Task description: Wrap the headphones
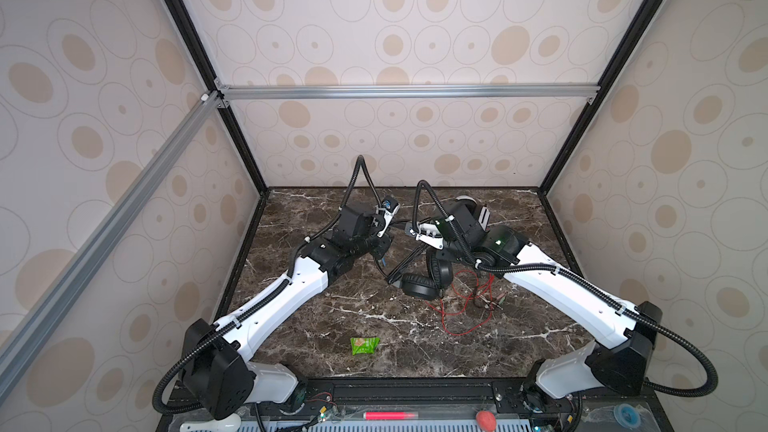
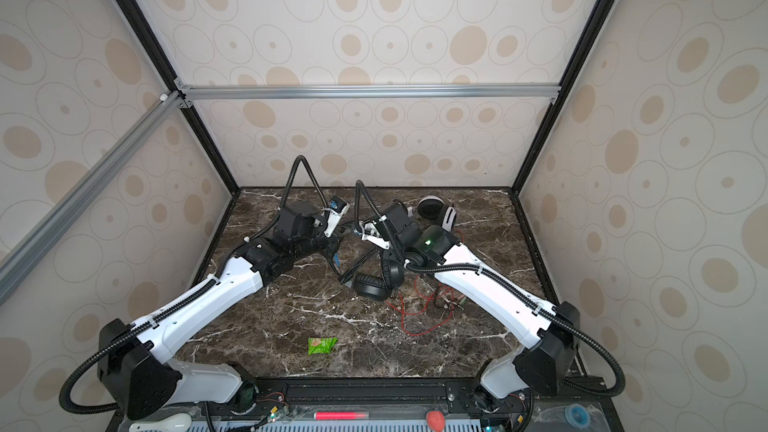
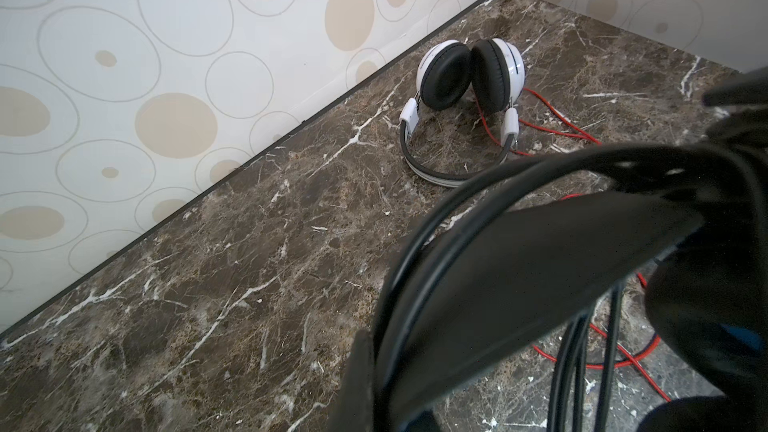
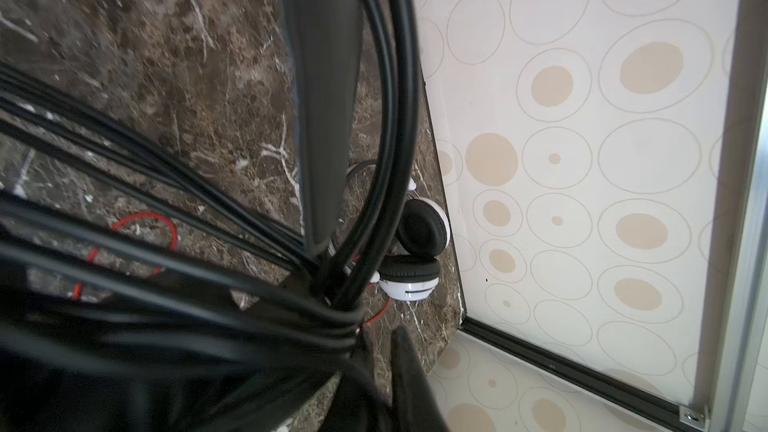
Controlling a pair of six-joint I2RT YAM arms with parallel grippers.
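Observation:
The black headphones [image 1: 420, 287] hang near the middle of the table, ear cups low. Their headband [image 3: 519, 263] crosses my left gripper [image 1: 385, 245], which is shut on it. One finger [image 3: 361, 367] shows beside the band. Several loops of thin black cable [image 4: 390, 118] run along the headband [image 4: 320, 76] and bunch up beside my right gripper [image 4: 382, 332]. Its jaws stand slightly open with bare marble in the gap. The white headphones [image 3: 465, 72] with black cushions lie by the back wall, half hidden behind my right arm in a top view [image 2: 436, 207].
A loose red cable [image 1: 461, 309] sprawls on the marble table [image 1: 316, 317] under my right arm. A green packet [image 1: 364, 344] lies near the front edge. Patterned walls close the back and both sides, with black frame posts at the corners.

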